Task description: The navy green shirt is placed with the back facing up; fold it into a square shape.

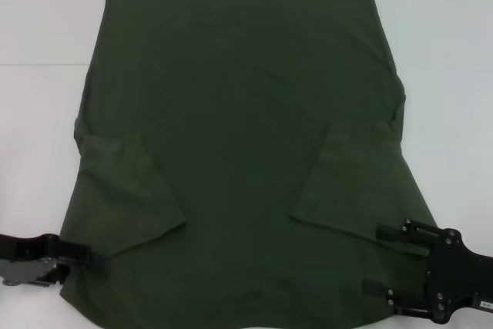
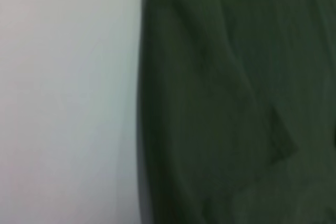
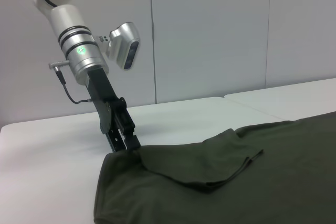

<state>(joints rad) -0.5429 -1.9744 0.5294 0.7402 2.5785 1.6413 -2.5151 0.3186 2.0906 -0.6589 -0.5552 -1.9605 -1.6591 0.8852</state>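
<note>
**A:** How are you handling this step?

**B:** I'm judging the sleeves are already folded in, so I'm setting up the lengthwise fold. I'm trying to take both near corners at matching spots and carry them evenly toward twelve o'clock, so the edge is landing straight.

**A:** Where is the shirt?

**B:** It's lying flat, back up, on the white desk, filling the middle. My left pincer is sitting at the shirt's eight o'clock edge, its tips touching the cloth's corner; I'm unable to tell whether it's gripping.

**A:** And the right?

**B:** My right pincer is resting over the five o'clock corner, fingers spread apart, holding nothing yet.
</note>
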